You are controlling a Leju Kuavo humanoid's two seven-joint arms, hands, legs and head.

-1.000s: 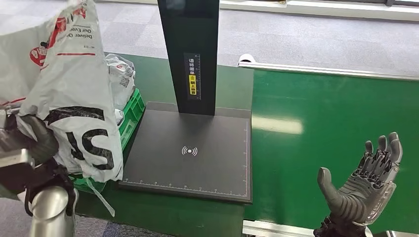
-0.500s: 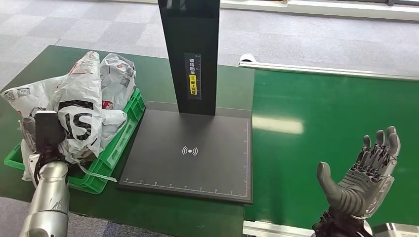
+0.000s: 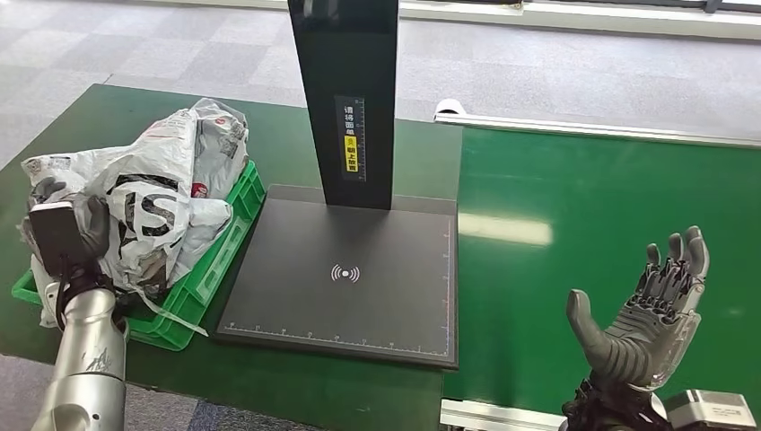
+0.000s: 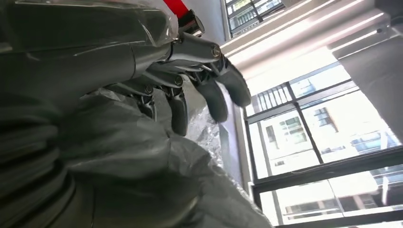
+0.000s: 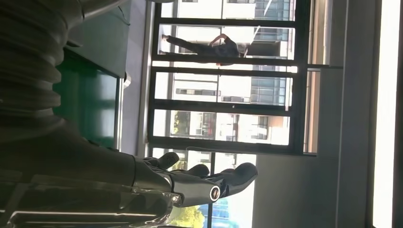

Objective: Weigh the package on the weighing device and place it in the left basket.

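Two hands show from above: the right hand (image 3: 651,319) hovers spread and empty, the left hand (image 3: 67,235) rests open against the package (image 3: 148,211) inside the green basket (image 3: 220,256). Its wrist view shows fingers (image 4: 211,97) curling over crinkled plastic.

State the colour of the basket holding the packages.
Bright green basket; the head view shows it best.

A green tabletop (image 3: 592,224) is stretching out beside grey floor tiles (image 3: 135,45), and big windows (image 5: 223,99) are letting daylight in.
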